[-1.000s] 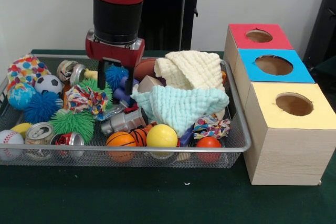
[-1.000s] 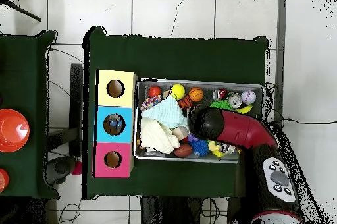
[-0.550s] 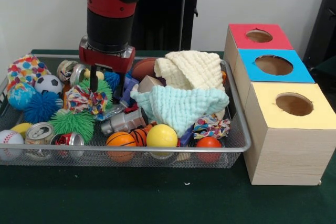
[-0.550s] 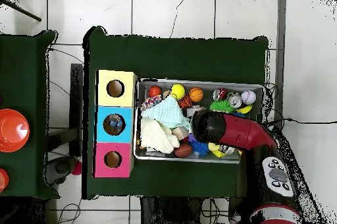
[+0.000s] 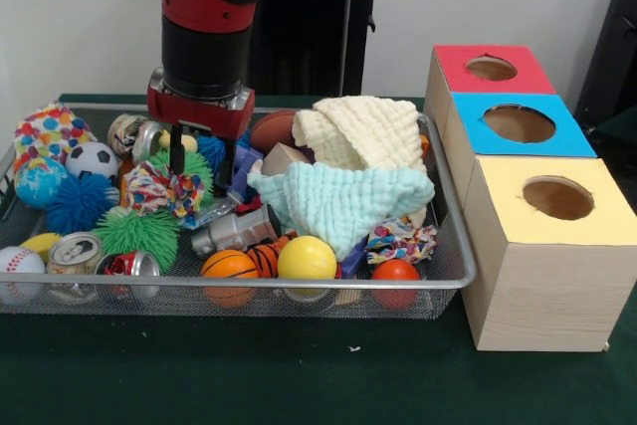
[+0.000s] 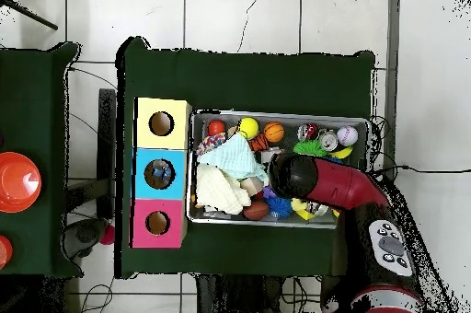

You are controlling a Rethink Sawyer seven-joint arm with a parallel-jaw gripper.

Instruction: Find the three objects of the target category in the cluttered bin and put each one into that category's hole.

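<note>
Green table (image 5: 299, 375): wire bin (image 5: 453, 246), three-hole wooden box (image 5: 542, 276) beside it.

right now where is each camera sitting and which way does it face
Front view: low, across the table from the robot, facing the wire bin and the three-hole box; shows the arm's red and black wrist and the gripper, open, down among the toys.
Overhead view: above the table, looking straight down; shows the arm reaching from the bottom right over the bin.
Shared: bin, box, mint cloth, yellow ball, with sides turned half round.
</note>
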